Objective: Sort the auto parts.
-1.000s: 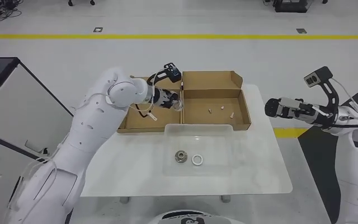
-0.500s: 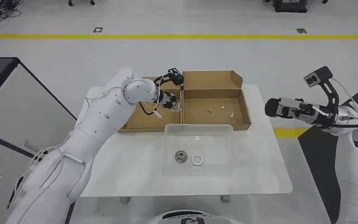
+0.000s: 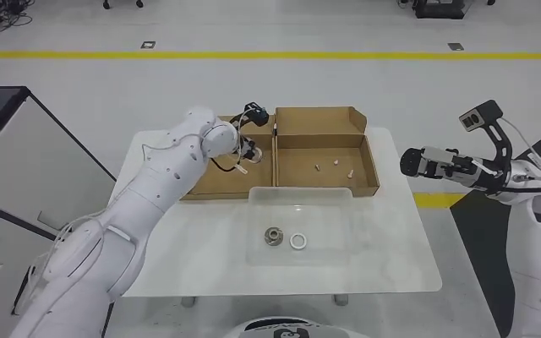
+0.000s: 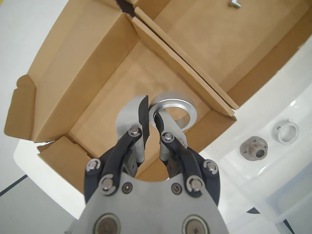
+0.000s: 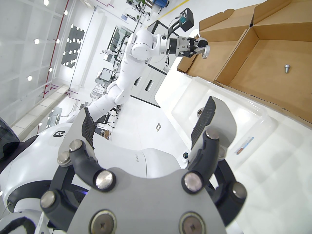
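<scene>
Standing by the table (image 3: 389, 253), I see two open cardboard boxes side by side along its far edge and a clear plastic tray (image 3: 300, 193) just in front of them, toward the middle. The left gripper (image 4: 151, 113) hangs over the left box (image 4: 102, 86), near the wall where it meets the right box (image 4: 207, 37). Its fingers are pinched on the rim of a metal ring (image 4: 173, 103), one finger inside the hole and one outside. From the right wrist view the ring sits up in the air above that box's walls, not on its floor. Three small bolts (image 3: 336, 160) lie scattered on the floor of the right box, apart from one another. In the tray, a flanged hub (image 3: 272, 236) and a pale ring collar (image 3: 298, 242) lie just beside each other, nearer its front wall. The right gripper (image 5: 148, 104) is off beyond the table's right edge, its fingers spread wide with nothing between them.
</scene>
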### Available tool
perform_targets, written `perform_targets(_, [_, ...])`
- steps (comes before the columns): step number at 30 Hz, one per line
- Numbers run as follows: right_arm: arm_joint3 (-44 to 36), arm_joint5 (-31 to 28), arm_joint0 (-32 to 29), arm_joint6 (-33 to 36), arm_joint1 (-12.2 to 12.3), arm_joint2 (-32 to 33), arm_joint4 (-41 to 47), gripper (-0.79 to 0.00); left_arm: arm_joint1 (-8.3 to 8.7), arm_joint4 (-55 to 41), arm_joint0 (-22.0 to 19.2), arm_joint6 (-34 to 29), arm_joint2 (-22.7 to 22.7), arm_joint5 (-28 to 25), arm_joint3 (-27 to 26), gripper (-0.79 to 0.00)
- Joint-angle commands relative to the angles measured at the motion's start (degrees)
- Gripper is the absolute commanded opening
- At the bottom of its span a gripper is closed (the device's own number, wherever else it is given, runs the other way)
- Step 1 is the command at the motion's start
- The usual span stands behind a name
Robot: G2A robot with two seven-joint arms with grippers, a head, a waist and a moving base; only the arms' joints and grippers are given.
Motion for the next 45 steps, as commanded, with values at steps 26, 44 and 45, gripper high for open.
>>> perform_targets(26, [0.0,0.0,0.0,0.0,0.0,0.0,0.0,0.000,-17.67,-2.7,-8.5,6.0,11.8,0.5,36.8,-0.785])
perform_targets(44, [0.0,0.0,0.0,0.0,0.0,0.0,0.0,0.000,-22.05,-2.8,-9.1,6.1,11.9,-2.0,44.9,-0.376])
perform_targets(45, [0.0,0.0,0.0,0.0,0.0,0.0,0.0,0.000,-22.15,-2.8,-9.2,6.1,11.9,-2.1,45.1,-0.286])
